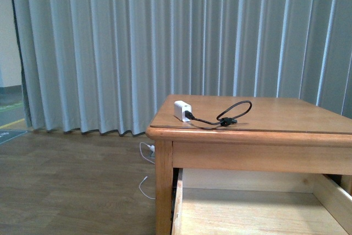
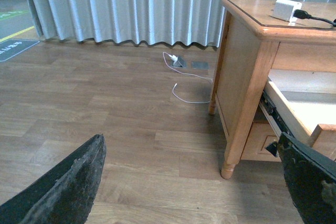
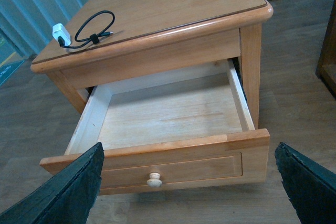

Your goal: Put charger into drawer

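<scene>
White charger (image 1: 181, 110), blk cable (image 1: 226, 120); honey-brown drawer (image 3: 184, 167).

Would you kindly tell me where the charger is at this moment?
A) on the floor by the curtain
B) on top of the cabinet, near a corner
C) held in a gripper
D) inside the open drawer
B: the charger lies on the cabinet top near a corner, while the drawer below stands open with nothing in it.
</scene>
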Controlling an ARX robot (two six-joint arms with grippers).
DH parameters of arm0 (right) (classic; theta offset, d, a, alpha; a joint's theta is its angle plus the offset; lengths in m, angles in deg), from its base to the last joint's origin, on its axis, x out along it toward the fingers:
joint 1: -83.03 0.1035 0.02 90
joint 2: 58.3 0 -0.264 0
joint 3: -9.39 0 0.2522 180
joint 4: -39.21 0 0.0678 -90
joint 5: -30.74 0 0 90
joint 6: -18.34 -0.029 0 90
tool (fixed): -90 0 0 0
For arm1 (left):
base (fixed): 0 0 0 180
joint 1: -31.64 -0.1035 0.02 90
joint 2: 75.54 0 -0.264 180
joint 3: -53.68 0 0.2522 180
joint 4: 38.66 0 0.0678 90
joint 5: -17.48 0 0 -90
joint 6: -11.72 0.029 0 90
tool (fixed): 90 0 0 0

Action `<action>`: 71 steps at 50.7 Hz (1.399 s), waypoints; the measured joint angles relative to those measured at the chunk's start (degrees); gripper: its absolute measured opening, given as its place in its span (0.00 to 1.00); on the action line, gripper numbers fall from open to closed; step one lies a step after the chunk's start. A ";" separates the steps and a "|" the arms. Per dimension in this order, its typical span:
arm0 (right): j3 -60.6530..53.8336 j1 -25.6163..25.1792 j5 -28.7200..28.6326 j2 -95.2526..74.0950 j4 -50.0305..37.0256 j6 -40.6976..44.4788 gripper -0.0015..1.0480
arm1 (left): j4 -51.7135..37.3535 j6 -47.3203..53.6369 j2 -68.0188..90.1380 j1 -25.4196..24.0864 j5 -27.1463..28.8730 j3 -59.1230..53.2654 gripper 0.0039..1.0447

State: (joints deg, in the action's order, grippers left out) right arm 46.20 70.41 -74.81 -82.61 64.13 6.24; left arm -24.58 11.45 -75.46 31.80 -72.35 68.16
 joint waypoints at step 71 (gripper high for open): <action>-11.23 5.11 8.13 7.26 -16.09 11.72 0.92 | -13.20 1.92 18.01 8.50 18.23 2.12 0.95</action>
State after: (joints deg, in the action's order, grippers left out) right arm 34.97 75.52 -66.68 -75.36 48.04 17.95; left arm -37.78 13.37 -57.45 40.30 -54.13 70.28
